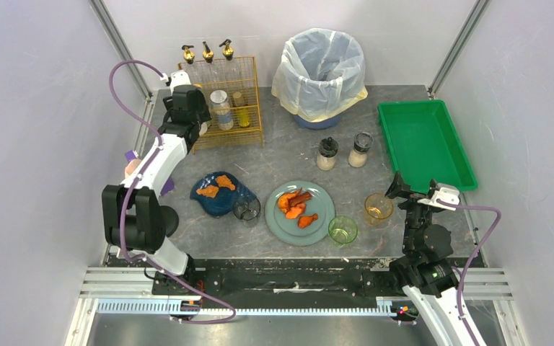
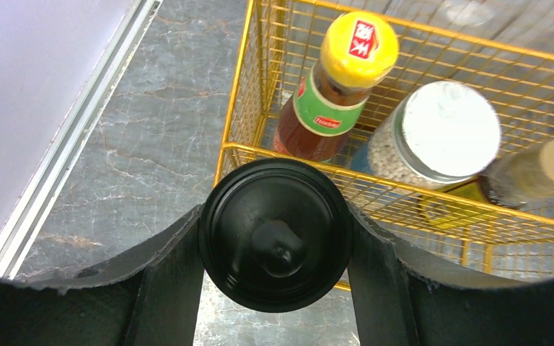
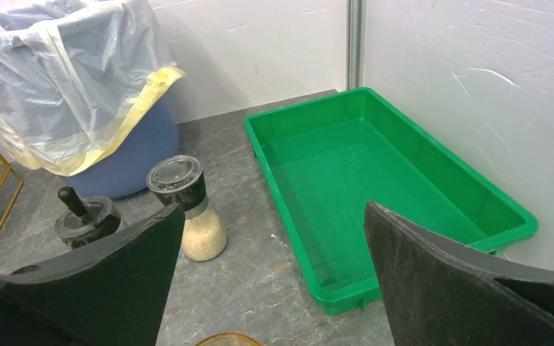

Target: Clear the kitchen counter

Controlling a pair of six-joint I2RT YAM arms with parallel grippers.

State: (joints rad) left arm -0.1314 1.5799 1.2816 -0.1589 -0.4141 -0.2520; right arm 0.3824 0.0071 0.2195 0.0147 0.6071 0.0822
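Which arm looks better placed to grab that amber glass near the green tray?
Right. The right end effector is open just beside the amber glass; the left end effector is far across the counter at the wire rack, closed on a black-capped bottle.

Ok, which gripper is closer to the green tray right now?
Right. The right gripper hovers open just off the green tray's near left corner. The left gripper is far across the kitchen counter, beside the gold wire rack, clamped on a black-lidded jar.

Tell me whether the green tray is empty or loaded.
Empty: the green tray shows a bare floor in the top and right wrist views.
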